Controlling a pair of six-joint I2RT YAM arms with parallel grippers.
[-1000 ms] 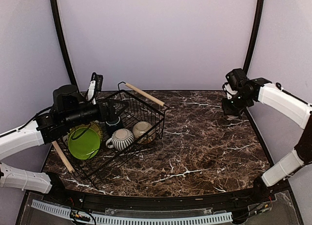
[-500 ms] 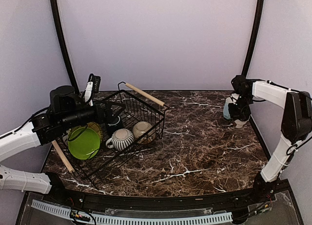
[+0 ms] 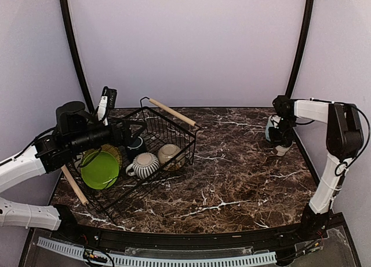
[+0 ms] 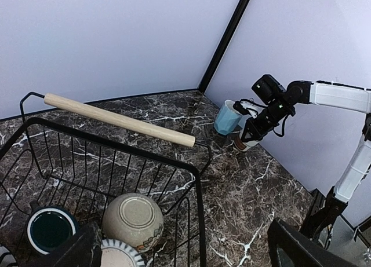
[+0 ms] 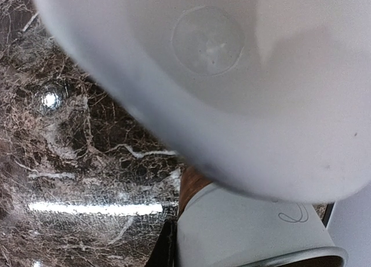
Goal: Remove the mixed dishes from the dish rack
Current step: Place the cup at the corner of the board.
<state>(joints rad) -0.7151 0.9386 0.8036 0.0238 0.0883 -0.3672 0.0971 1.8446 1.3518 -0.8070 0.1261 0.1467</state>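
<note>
While the left arm [image 3: 29, 160] reaches in level from the left side, its left gripper [image 3: 132, 132] hangs over the rack with fingers spread wide, holding nothing. The right arm [image 3: 333, 122] is folded tightly at the far right corner. Its right gripper [image 3: 277, 135] points down with its jaws closed, apparently pinching the rim of the one tilted small white cup, though the wrist view is blurred.

On the dark marble table [image 3: 243, 180] stands one large rectangular black wire dish rack [image 3: 181, 141] with two light wooden rod handles [image 3: 173, 112]. Inside it are:
- two upright plates, a round lime green plate [image 3: 99, 169] and an olive-yellow plate [image 3: 116, 153] behind it
- one upturned cream ceramic bowl [image 3: 170, 154]
- two mugs, a grey-and-white striped mug [image 3: 145, 164] and a dark teal mug [image 3: 136, 144]

One light blue tapered cup sits just beside the white cup.
</note>
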